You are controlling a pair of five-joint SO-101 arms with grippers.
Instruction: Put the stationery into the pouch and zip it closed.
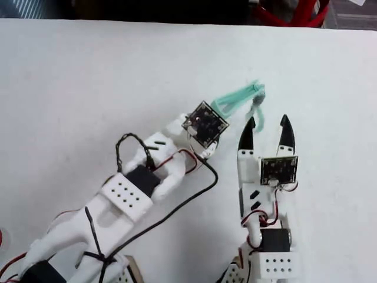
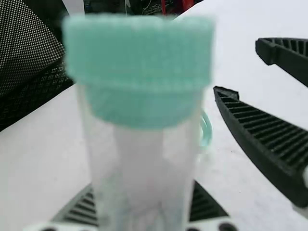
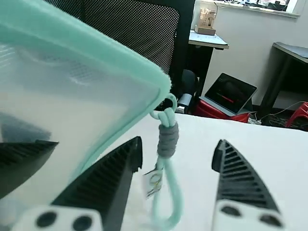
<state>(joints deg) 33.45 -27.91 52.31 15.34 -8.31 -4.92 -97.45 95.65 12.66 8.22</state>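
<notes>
A clear pouch (image 1: 235,98) with a mint-green edge is held up off the white table (image 1: 82,76). My left gripper (image 1: 217,112) is shut on one end of it. In the left wrist view the pouch (image 2: 139,96) stands end-on between the fingers of that gripper (image 2: 144,211), and I cannot make out what is inside. A mint cord loop (image 1: 257,113) with a grey wrap hangs from the pouch's far corner. My right gripper (image 1: 268,121) is open just in front of that corner. In the right wrist view the cord loop (image 3: 167,192) hangs between the spread fingers of the right gripper (image 3: 179,144), touching neither.
The left arm's black cable (image 1: 177,206) trails over the table between the two arms. A red object (image 1: 294,15) sits beyond the far table edge. A black mesh chair (image 3: 134,29) stands behind the table.
</notes>
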